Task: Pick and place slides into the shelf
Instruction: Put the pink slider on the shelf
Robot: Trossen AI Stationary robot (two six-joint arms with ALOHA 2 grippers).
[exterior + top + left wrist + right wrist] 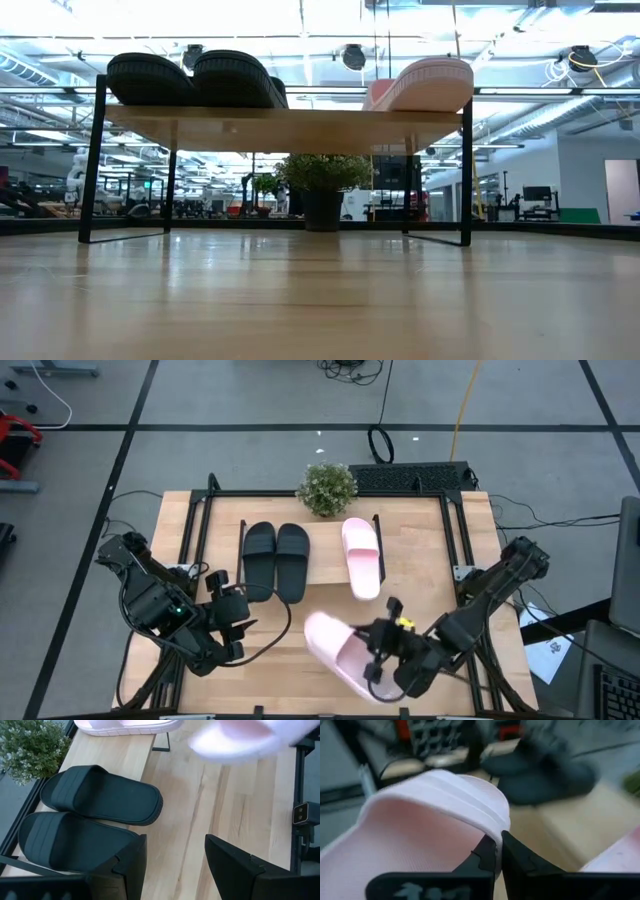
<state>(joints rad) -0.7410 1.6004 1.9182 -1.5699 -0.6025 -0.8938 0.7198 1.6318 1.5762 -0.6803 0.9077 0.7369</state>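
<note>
The shelf stands at the table's far middle. The black pair and one pink slide lie sole-down on its top board. My right gripper is toward the near edge, shut on the second pink slide, which does not show in the low view. My left gripper hangs open and empty over the near left of the table. In its wrist view the black pair lies beyond the fingers. My right gripper pinches the edge of the pink slide's wide strap between its two fingers, which are almost closed. One finger is under the strap and one outside it. It comes at the slide from the table's right. The slide seems lifted off the table, lying slantwise left of the fingers.
A small potted plant stands behind the shelf at the far edge. A black metal frame borders the tabletop. Bare wood lies between the shelf and the near edge. On the shelf, open board shows beside the pink slide.
</note>
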